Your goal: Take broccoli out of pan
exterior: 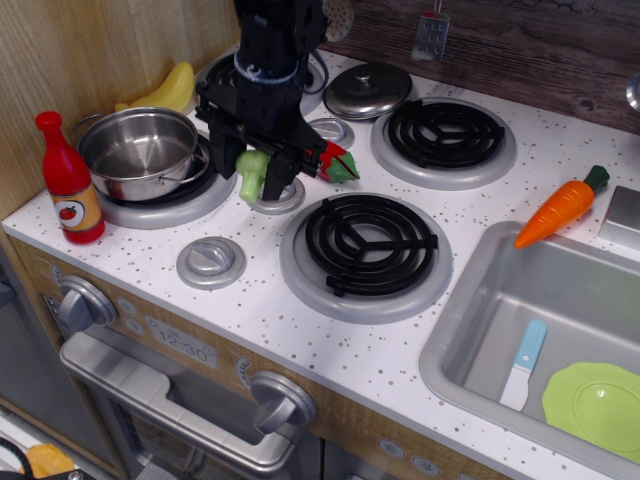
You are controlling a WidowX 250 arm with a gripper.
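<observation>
My black gripper (256, 172) is shut on the light-green broccoli (251, 174) and holds it just above the round grey knob between the burners, right of the pan. The pan (138, 150), a shiny steel pot with side handles, sits on the front-left burner and its inside shows only bare steel. The gripper stands well to the right of the pan's rim, over the white speckled stovetop.
A red sauce bottle (68, 180) stands left of the pan and a banana (165, 90) lies behind it. A red pepper (335, 160) lies partly behind the gripper. A steel lid (367, 90), carrot (562, 206), front burner (366, 245), sink (540, 345) with green plate (596, 401).
</observation>
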